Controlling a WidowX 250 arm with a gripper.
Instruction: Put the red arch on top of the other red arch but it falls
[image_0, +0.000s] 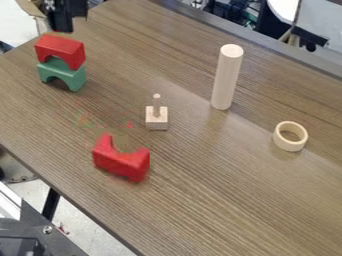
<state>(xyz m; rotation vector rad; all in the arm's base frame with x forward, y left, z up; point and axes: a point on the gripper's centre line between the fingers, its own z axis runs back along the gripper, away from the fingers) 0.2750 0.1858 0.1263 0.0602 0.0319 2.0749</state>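
Where the lower left of the frame nears its middle, a glossy red block arch (121, 161) sits upturned on the table, its hollow facing up. Another red block arch (60, 49) stands upright on a green block arch (61, 74) at upper left. Just above it in the frame hangs the black gripper (61, 26); whether it is clenched or released, I cannot tell.

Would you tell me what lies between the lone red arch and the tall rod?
A wooden block with an upright peg stands between the lone red arch and the rod, in the camera view.
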